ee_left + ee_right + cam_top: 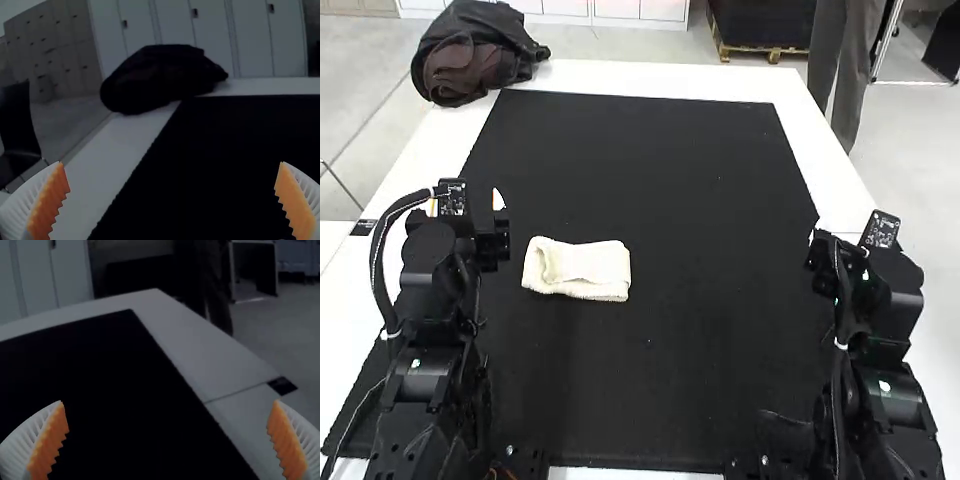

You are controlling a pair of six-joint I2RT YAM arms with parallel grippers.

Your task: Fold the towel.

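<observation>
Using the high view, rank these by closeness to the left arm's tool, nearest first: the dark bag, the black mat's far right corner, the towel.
From the left tool:
1. Towel, just to its right, on the mat.
2. Dark bag, ahead, at the table's far left corner.
3. Black mat's far right corner, ahead and well across to the right.

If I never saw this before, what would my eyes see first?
Probably the cream towel, folded on the black mat, left of the middle. Next, the dark, lumpy bundle at the far left corner of the table. Close up, the left gripper shows orange pads, its jaws wide apart.
</observation>
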